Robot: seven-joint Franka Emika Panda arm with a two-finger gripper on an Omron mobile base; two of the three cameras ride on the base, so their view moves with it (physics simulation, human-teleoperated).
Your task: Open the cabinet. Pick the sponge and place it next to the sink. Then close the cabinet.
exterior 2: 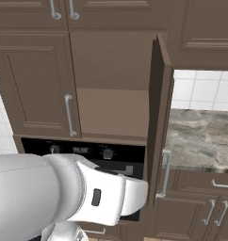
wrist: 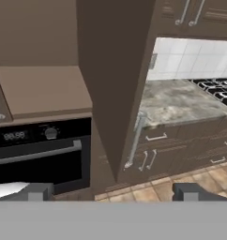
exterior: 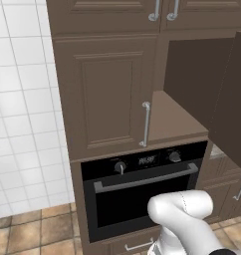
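The cabinet (exterior: pixel 105 94) is tall and dark brown. Its left door (exterior 2: pixel 36 80) is shut. Its right door (exterior 2: pixel 158 117) is swung out, edge-on toward me, with the long silver handle (wrist: pixel 134 140) on its outer face. Inside, the plain brown shelf (wrist: pixel 40 89) lies bare where I can see it. The sponge and the sink are out of view. My gripper (wrist: pixel 114 193) is open with nothing between its fingers. It hangs low in front of the open door (wrist: pixel 115 84), well back from it.
A black oven (exterior: pixel 142 194) sits under the cabinet. A grey stone counter (exterior 2: pixel 200 136) runs to the right of the open door, with a black stove (wrist: pixel 216 89) further along and drawers below. White tiled wall (exterior: pixel 23 124) stands to the left.
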